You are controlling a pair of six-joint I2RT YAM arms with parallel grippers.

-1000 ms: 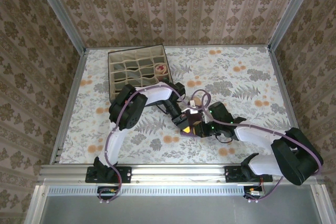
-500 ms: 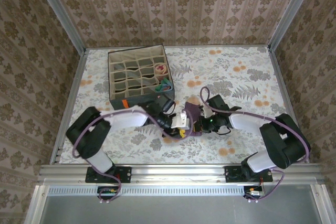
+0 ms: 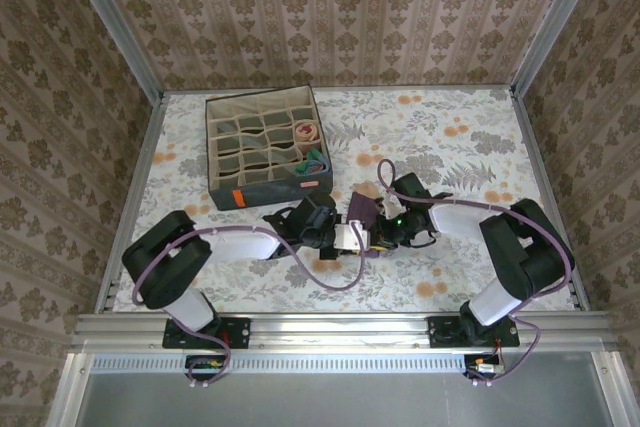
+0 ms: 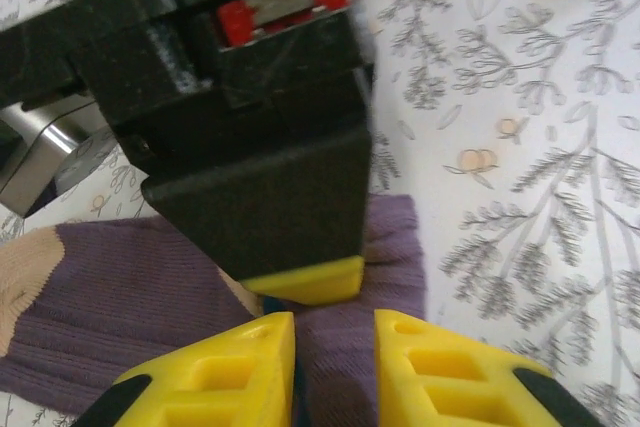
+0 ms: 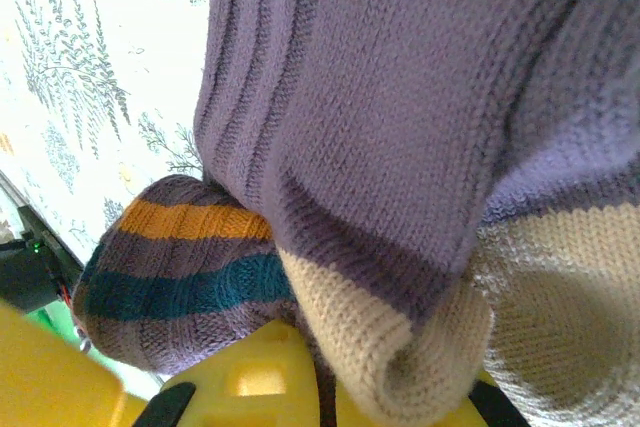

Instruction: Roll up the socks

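Note:
A purple sock [image 3: 362,211] with a tan toe lies bunched on the floral table between both grippers. In the left wrist view, a ridge of the purple sock [image 4: 340,347] fills the narrow gap of my left gripper [image 4: 335,329], which is not yet shut on it. The right gripper's black finger with a yellow tip [image 4: 305,282] presses on the sock just ahead. My right gripper [image 5: 330,382] is shut on the sock's tan toe [image 5: 400,347]. The sock's orange and teal striped cuff [image 5: 170,267] is curled beneath. From above, the left gripper [image 3: 349,237] and right gripper [image 3: 378,235] meet at the sock.
A dark grid-compartment box [image 3: 262,147] stands at the back left. A rolled peach sock [image 3: 308,132] and a blue-green sock [image 3: 316,160] sit in its cells. The right arm's cable [image 3: 385,172] loops above the sock. Metal rails edge the table.
The left arm has swung its elbow out to the left. Its jaws parted and are now closing toward the purple sock. The right elbow swung back.

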